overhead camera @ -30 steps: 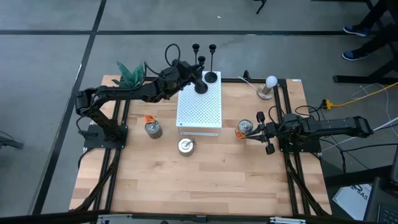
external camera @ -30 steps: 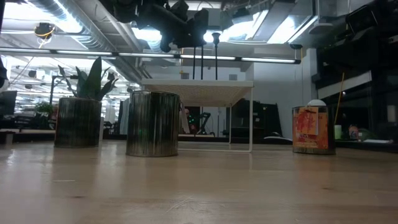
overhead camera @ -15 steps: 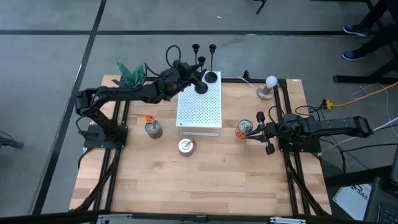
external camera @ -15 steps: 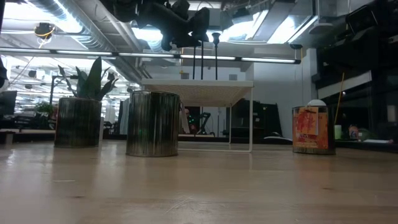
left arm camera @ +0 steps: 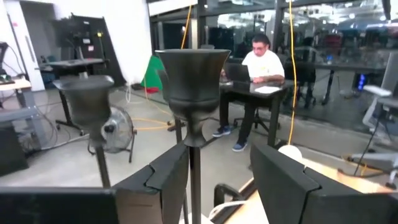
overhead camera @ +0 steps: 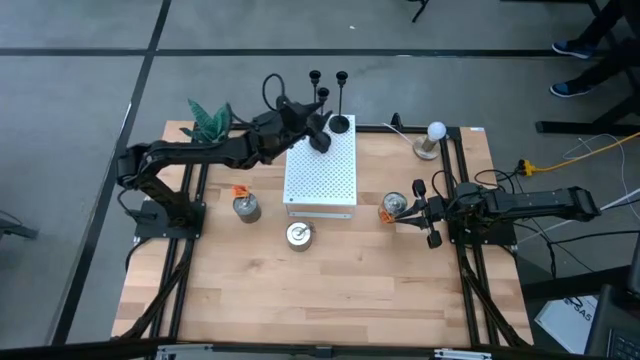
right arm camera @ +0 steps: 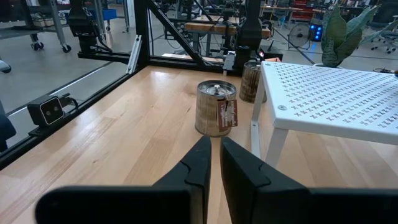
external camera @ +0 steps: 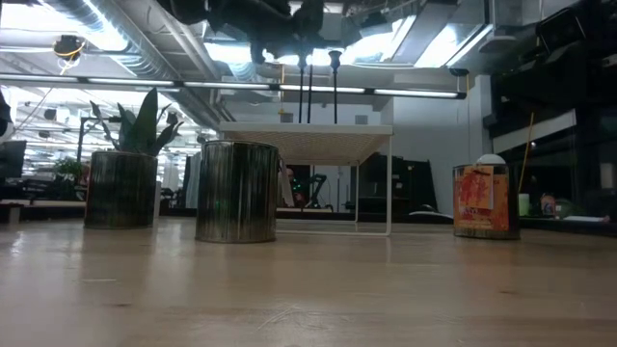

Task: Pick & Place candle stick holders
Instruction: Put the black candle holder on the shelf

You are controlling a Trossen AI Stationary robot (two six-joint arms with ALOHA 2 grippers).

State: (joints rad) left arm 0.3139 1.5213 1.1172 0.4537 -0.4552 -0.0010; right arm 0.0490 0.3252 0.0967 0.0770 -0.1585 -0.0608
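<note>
On the wooden desk [overhead camera: 300,290] stands a white perforated metal stand [overhead camera: 321,176], and the slim black metal candle stick holders sit at its far end. Two of them have their round bases on the stand's far edge: one [overhead camera: 321,140] towards its far right corner, one [overhead camera: 340,124] just beside it towards the middle. A third candle stick holder [overhead camera: 315,75] shows only its cup top beyond them.

The left gripper [overhead camera: 312,128] hangs over the middle of the stand's far edge with its fingers [left arm camera: 165,177] spread apart on either side of a candle stick holder's thin stem [left arm camera: 194,180], not pressing it; the cup top [left arm camera: 193,81] rises just above the fingers.

The right gripper [overhead camera: 428,215] hangs well above the table off the stand's right side, its fingers [right arm camera: 200,163] closed together on nothing, pointing at a short silver tin with an orange tag [right arm camera: 216,107] that stands near the stand's near right leg [right arm camera: 254,121].
</note>
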